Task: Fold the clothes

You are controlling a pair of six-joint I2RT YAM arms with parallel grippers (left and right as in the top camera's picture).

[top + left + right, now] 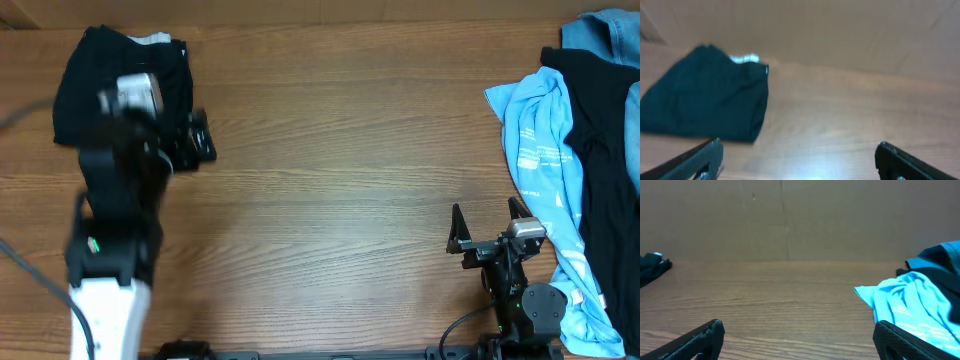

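A plain black garment [95,75] lies folded at the table's far left, a small white label [152,39] at its top edge. It also shows in the left wrist view [705,95] with the label [744,58]. My left gripper [200,137] is open and empty over bare wood just right of the garment; in the left wrist view [797,155] its fingers sit wide apart. My right gripper [488,222] is open and empty at the front right, just left of a light blue garment [540,150]. The right wrist view [797,337] shows only table between its fingers.
A pile of clothes lies at the right edge: the light blue garment [910,302], a black one [600,130] over it and a denim-blue one [600,30] at the far corner. The wooden table [340,150] lies between the two arms.
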